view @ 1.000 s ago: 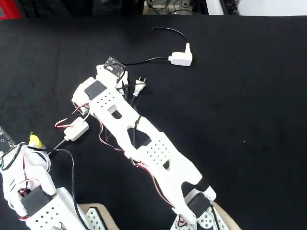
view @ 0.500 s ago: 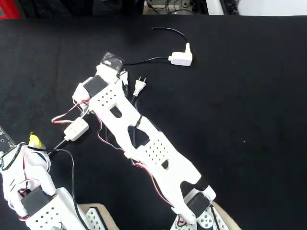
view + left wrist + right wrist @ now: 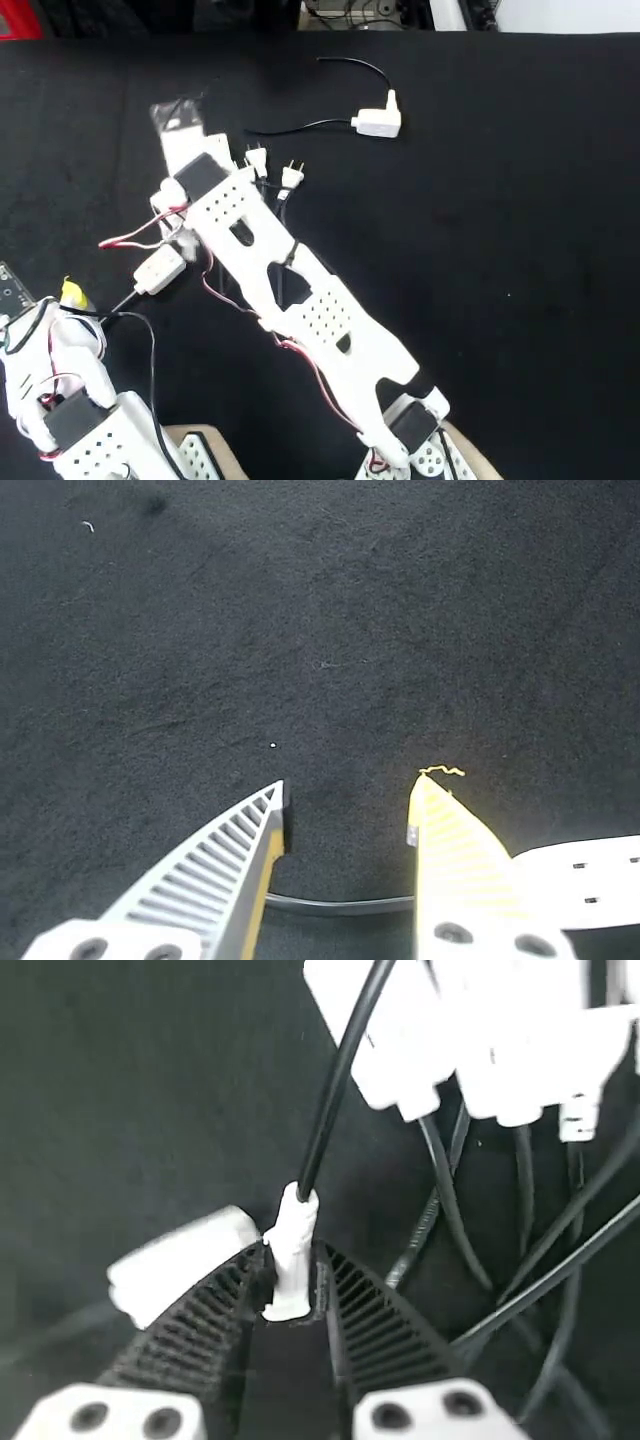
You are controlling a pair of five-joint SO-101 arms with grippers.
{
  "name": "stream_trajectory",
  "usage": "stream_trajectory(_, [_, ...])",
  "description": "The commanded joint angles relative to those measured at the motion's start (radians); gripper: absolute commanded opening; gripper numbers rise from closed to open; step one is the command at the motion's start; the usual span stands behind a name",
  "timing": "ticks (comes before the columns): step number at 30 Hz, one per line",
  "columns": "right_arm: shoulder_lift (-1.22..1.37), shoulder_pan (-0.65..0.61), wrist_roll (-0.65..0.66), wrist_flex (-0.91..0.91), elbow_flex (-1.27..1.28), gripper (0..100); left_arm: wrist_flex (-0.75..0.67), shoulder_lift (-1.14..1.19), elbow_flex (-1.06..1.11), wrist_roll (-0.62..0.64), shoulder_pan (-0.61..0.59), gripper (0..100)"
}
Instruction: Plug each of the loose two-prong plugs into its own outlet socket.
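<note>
My right gripper (image 3: 292, 1282) is shut on a white two-prong plug (image 3: 290, 1255) whose black cord runs away from the fingers. A white outlet socket (image 3: 175, 1260) lies just beside the black fingertips. In the high view my right arm (image 3: 240, 235) stretches toward the table's left, and that socket (image 3: 160, 268) sits beside it. Two loose plugs (image 3: 256, 157) (image 3: 292, 177) lie close to the arm's wrist. A second socket (image 3: 378, 122) rests farther back with its cord. My left gripper (image 3: 345, 805) stands open over bare black cloth.
The table is covered in black cloth (image 3: 500, 250), with wide free room on the right. Several black cords (image 3: 470, 1250) cross near the held plug. A black cord (image 3: 340, 905) passes under my left fingers, beside a white slotted piece (image 3: 590, 880).
The right arm's wrist end swung toward the left and back. A second loose plug came into sight beside the first. The left arm stayed still.
</note>
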Motion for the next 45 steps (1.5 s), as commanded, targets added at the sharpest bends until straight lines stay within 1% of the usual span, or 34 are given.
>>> stream_trajectory(1, [-0.030, -0.006, 0.140, 0.037, 0.117, 1.1, -0.021, -0.008, -0.004, -0.012, -0.004, 21])
stream_trajectory(5, [-0.104, -0.003, 0.249, 0.037, 0.332, 1.1, -0.021, -0.008, -0.004, -0.014, -0.004, 21])
stream_trajectory(8, [-0.176, -0.009, 0.282, 0.032, 0.460, 1.2, -0.021, -0.008, -0.004, -0.014, -0.004, 21])
stream_trajectory(10, [-0.197, -0.026, 0.285, 0.023, 0.492, 1.2, -0.021, -0.008, -0.004, -0.014, -0.004, 21])
stream_trajectory(17, [-0.124, -0.121, 0.285, -0.049, 0.435, 1.2, -0.021, -0.008, -0.004, -0.014, -0.004, 21])
stream_trajectory(20, [-0.070, -0.132, 0.279, -0.077, 0.364, 1.2, -0.021, -0.008, -0.004, -0.014, -0.004, 21])
stream_trajectory(25, [0.002, -0.126, 0.273, -0.025, 0.219, 1.6, -0.021, -0.008, -0.004, -0.014, -0.004, 21])
stream_trajectory(27, [0.030, -0.118, 0.190, -0.012, 0.171, 3.7, -0.021, -0.008, -0.004, -0.014, -0.004, 21])
stream_trajectory(29, [0.062, -0.114, 0.100, -0.014, 0.137, 10.1, -0.021, -0.008, -0.004, -0.014, -0.004, 21])
stream_trajectory(31, [0.091, -0.114, 0.052, -0.012, 0.107, 15.8, -0.021, -0.008, -0.004, -0.014, -0.004, 21])
stream_trajectory(32, [0.102, -0.115, 0.035, -0.011, 0.093, 16.4, -0.021, -0.008, -0.004, -0.014, -0.004, 21])
stream_trajectory(37, [0.133, -0.120, -0.046, 0.015, 0.031, 11.9, -0.021, -0.008, -0.004, -0.015, -0.004, 21])
stream_trajectory(40, [0.137, -0.130, -0.101, 0.011, 0.031, 12.7, -0.021, -0.008, -0.004, -0.015, -0.004, 21])
stream_trajectory(45, [0.148, -0.141, -0.135, 0.017, 0.035, 12.6, -0.021, -0.008, -0.004, -0.015, -0.004, 21])
